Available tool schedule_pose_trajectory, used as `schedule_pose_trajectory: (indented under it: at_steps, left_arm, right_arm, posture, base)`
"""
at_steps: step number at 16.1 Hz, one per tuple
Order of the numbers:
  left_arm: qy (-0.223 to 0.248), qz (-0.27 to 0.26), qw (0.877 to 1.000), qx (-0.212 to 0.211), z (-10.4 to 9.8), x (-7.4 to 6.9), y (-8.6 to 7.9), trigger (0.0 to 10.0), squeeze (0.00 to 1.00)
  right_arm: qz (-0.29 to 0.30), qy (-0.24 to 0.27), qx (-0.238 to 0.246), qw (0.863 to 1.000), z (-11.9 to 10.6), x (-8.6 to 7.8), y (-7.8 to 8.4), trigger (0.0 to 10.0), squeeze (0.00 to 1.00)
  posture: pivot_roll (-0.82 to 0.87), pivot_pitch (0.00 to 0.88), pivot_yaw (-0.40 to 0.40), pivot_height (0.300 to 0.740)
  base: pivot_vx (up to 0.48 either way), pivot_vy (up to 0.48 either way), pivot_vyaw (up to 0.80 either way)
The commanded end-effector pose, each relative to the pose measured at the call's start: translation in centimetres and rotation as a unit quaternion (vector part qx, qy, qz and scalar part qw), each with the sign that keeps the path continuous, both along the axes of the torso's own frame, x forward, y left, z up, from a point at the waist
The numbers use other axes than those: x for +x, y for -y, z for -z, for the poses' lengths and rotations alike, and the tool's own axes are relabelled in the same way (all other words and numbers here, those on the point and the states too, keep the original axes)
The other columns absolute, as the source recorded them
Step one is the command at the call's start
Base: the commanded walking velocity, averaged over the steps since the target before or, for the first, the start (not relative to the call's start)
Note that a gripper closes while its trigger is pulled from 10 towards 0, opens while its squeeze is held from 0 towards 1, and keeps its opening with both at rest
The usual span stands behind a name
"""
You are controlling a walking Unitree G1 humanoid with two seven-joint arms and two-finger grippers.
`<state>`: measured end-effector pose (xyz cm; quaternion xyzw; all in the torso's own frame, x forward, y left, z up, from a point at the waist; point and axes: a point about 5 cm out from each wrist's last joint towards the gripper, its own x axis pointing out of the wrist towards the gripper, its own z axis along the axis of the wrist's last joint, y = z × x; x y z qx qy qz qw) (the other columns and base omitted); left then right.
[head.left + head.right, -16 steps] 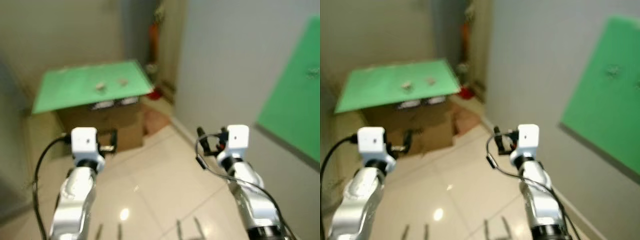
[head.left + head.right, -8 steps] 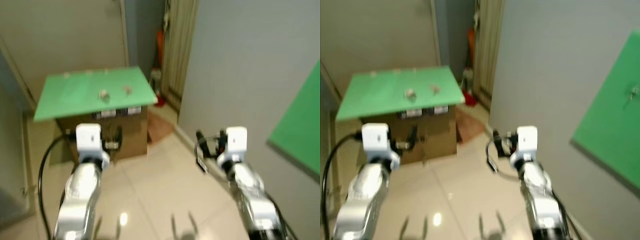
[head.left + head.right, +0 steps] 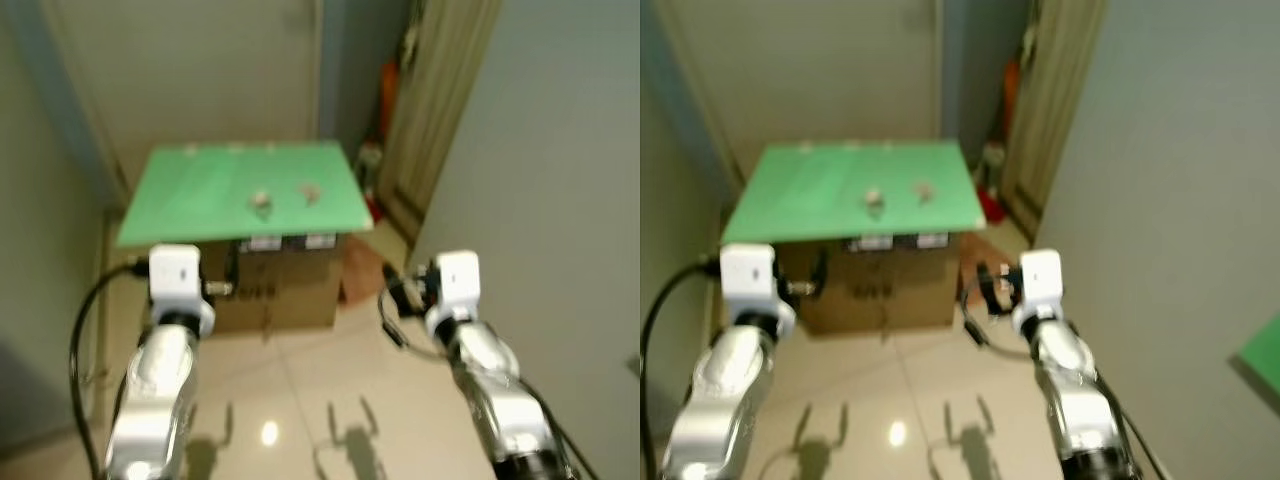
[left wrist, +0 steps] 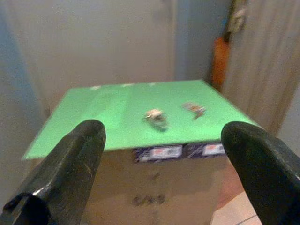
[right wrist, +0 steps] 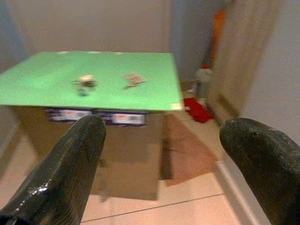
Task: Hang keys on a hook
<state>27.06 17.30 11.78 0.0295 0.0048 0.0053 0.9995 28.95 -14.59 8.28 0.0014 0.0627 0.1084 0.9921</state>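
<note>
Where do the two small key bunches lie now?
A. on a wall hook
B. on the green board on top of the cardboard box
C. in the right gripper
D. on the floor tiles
B: both key bunches lie on the green board covering the cardboard box.

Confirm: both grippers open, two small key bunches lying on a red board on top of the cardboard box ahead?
Not quite: the flat board is green, not red, as the left eye view shows. The rest holds: left gripper and right gripper are open, and two small key bunches lie on it, atop the brown cardboard box.
</note>
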Motion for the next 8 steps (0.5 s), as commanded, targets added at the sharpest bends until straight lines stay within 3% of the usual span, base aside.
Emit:
schedule_pose_trajectory:
  at_steps: [1,8]
  left_arm:
    - [0.006,0.016,1.0,-0.005,-0.3,0.04,1.0,10.0,0.0]
    - [0.0,0.018,1.0,-0.001,-0.22,0.07,0.83,10.0,0.0]
  right_arm:
    - [0.016,-0.006,-0.007,1.0,0.27,-0.17,1.23,10.0,0.0]
    - [0.011,-0.007,-0.012,1.0,0.46,-0.12,0.95,10.0,0.0]
  posture:
    - [-0.02,0.0,-0.031,0.74]
    - [-0.01,0.0,-0.026,0.74]
  base:
    - [0.469,0.0,0.0]
    - [0.469,0.0,0.0]
